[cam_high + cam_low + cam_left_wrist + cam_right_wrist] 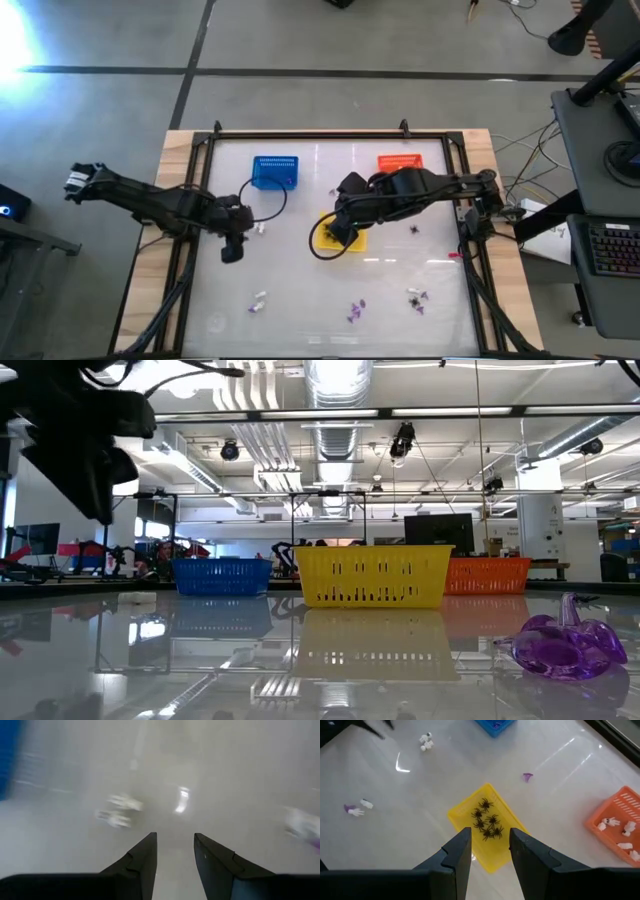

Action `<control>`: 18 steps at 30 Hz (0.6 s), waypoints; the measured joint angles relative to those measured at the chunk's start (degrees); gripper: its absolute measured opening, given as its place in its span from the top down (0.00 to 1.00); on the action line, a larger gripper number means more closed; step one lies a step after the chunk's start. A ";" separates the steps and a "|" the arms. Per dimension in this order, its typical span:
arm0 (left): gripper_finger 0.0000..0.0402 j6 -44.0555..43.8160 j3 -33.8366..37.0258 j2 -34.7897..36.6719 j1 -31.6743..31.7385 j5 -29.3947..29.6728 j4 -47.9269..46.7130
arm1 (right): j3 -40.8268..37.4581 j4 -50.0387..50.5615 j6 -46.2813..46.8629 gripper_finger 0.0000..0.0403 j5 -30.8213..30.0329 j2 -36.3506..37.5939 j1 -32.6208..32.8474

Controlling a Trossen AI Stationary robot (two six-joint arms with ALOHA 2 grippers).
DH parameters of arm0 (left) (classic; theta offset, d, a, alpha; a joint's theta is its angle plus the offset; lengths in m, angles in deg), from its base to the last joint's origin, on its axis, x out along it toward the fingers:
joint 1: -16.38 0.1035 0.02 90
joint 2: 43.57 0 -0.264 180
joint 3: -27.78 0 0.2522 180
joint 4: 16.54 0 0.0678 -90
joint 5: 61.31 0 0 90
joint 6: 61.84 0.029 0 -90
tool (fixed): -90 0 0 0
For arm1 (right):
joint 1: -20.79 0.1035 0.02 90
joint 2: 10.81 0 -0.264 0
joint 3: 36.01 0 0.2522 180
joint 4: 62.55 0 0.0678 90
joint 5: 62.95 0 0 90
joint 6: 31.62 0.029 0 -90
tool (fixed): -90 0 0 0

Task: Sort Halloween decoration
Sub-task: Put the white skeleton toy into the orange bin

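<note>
Right end effector [485, 851] hovers directly over the yellow basket [465, 817] in the middle of the surface, fingers parted a little and nothing visible between them. Black spiders [486, 823] are piled inside that basket. White trinkets [619, 831] lie in the orange basket [399, 162] at the far right, and the blue basket [274, 171] stands far left of centre.

Left end effector [174, 858] hangs low in front and slightly left of the blue basket's near corner, fingers slightly apart and empty, with a small white piece [259, 229] lying just beside it. That looks like the next pick.

To do it well, I would centre the 2 fingers over that white piece, descend square to the surface so the tips straddle it, close gently, then carry it across to the orange basket, passing clear of the right arm above the yellow one.

Plenty remains loose: a white one [259, 298] near left, purple ones [356, 311] near centre, dark ones [417, 299] near right, and a lone purple piece [527, 777] between the baskets.
</note>
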 joint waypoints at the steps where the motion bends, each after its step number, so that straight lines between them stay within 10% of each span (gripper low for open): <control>1: 0.72 -0.97 0.00 -0.59 0.13 2.13 0.26 | -0.30 -0.01 0.06 0.69 0.00 0.00 0.00; 18: 0.72 -26.55 0.00 -13.31 2.13 6.15 0.48 | -4.44 -0.02 -1.60 0.69 0.00 -0.01 -0.02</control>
